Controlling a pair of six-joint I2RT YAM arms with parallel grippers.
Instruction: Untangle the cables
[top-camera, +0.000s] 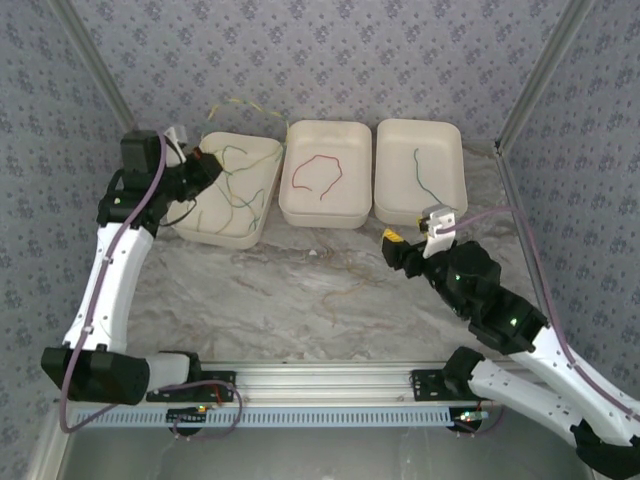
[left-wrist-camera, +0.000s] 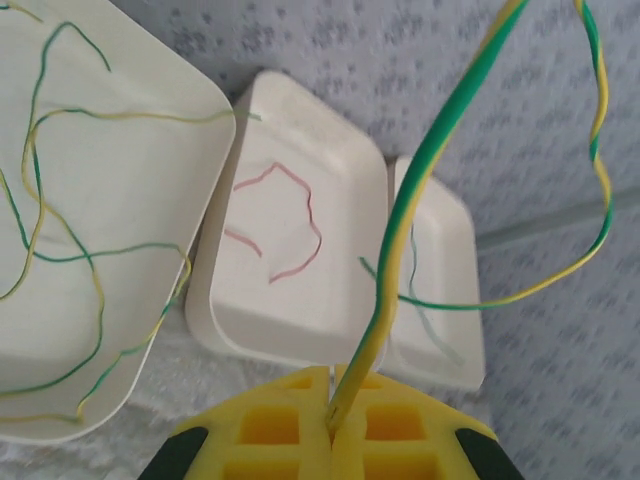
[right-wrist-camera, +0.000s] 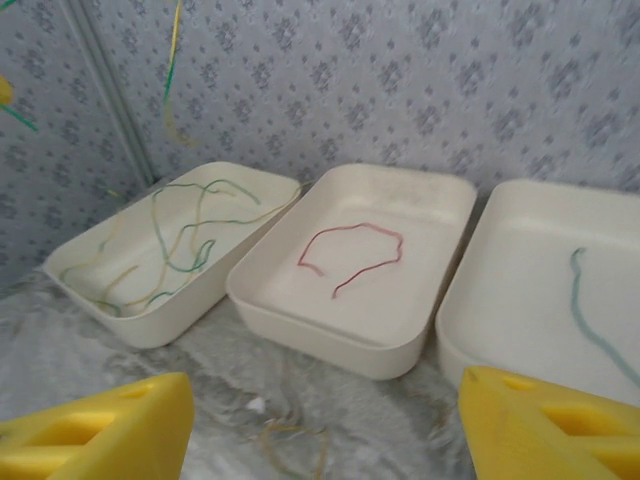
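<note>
Left jaws pinch green-yellow cable; upper end cut off.

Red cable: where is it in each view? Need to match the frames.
Top external: red cable in the middle tray, upper centre.
Left wrist: red cable at centre, same tray, left of the green-yellow cable.
Right wrist: red cable at centre, same tray.
Shared landmark: the middle tray.

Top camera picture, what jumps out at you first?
Three white trays sit in a row at the back: the left tray holds tangled green and yellow wires, the middle tray a red wire, the right tray a green wire. The left gripper pinches a green-and-yellow wire.
</note>
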